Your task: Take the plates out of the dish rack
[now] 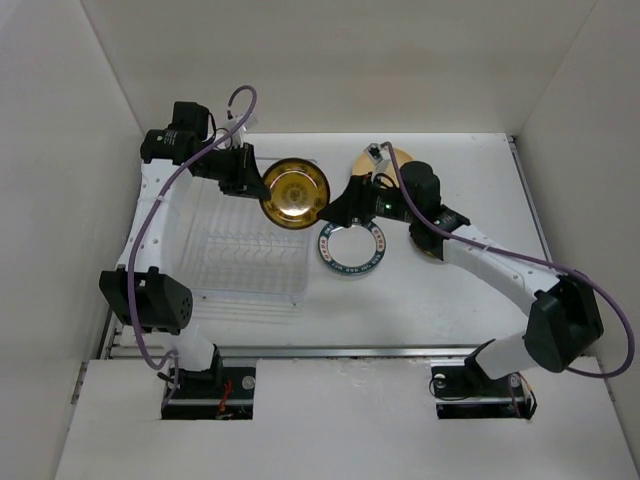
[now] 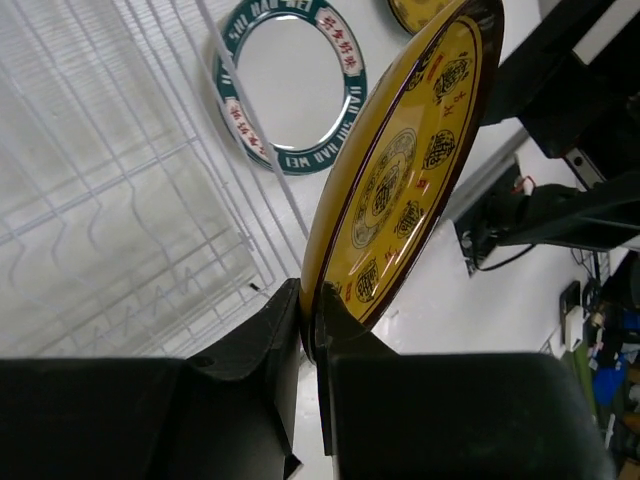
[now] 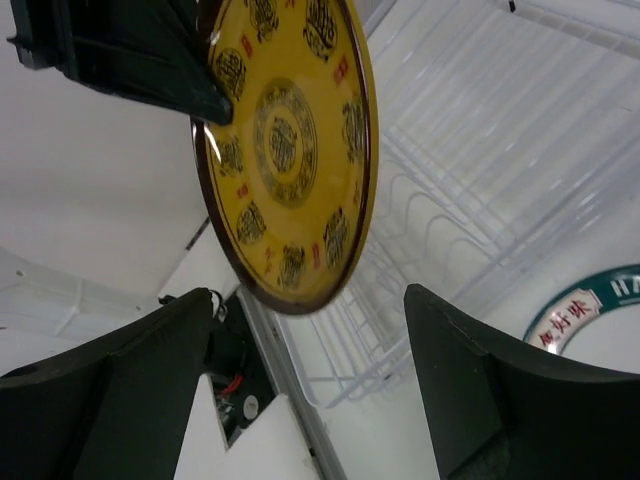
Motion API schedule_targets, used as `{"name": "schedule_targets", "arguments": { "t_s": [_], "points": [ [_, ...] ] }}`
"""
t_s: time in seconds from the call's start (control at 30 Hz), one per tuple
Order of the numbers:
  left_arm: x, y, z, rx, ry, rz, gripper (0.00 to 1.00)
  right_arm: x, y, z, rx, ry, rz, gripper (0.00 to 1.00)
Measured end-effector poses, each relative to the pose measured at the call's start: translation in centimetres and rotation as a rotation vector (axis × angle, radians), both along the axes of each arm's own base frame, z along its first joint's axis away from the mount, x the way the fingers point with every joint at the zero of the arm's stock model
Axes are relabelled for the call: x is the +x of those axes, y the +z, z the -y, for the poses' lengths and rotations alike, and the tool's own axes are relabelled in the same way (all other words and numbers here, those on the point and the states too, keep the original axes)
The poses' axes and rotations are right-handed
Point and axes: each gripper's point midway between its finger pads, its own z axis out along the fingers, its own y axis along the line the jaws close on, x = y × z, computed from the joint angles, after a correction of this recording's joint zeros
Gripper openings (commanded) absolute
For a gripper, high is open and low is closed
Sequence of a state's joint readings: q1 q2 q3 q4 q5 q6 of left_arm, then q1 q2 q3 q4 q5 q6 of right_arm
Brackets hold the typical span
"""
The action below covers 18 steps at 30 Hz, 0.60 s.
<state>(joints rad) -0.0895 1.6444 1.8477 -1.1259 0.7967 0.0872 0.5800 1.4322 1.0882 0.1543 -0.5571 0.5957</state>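
Observation:
My left gripper [image 1: 252, 178] is shut on the rim of a dark brown-gold plate [image 1: 295, 193], which it holds face up and tilted above the far right corner of the dish rack [image 1: 245, 255]. In the left wrist view the fingers [image 2: 312, 300] pinch the plate [image 2: 400, 180] at its lower rim. My right gripper [image 1: 345, 207] stands open just right of that plate. In its wrist view the plate [image 3: 285, 140] hangs ahead of the spread gripper [image 3: 308, 300], untouched. A white plate with a teal lettered rim [image 1: 352, 247] lies flat on the table.
The wire rack [image 3: 450, 180] shows no plates in its slots. A yellow plate [image 1: 395, 158] lies at the back, partly hidden by the right arm, and a tan edge [image 1: 432, 252] shows under that arm. White walls close in the table on three sides.

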Motion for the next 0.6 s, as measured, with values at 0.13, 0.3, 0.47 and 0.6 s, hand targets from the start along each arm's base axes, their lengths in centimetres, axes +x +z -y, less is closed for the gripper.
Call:
{"name": "schedule_targets", "arguments": {
  "t_s": [0.13,0.3,0.47,0.6],
  "points": [
    [-0.9,0.3,0.7,-0.037,-0.034,-0.005,0.00,1.0,0.4,-1.7,0.042,0.004,-0.017,0.54],
    [-1.1,-0.4,0.6,-0.021,-0.048,0.007,0.14,2.3,-0.6,-2.5,0.075,-0.033,-0.109,0.00],
    [-1.1,-0.8,0.1,0.010,-0.037,0.010,1.00,3.1,0.0,-2.2,0.092,-0.106,-0.122,0.00],
    [-0.5,-1.5,-1.4,0.118,0.026,0.026,1.00,4.4,0.6,0.9,0.097,-0.239,-0.156,0.00]
  ]
}}
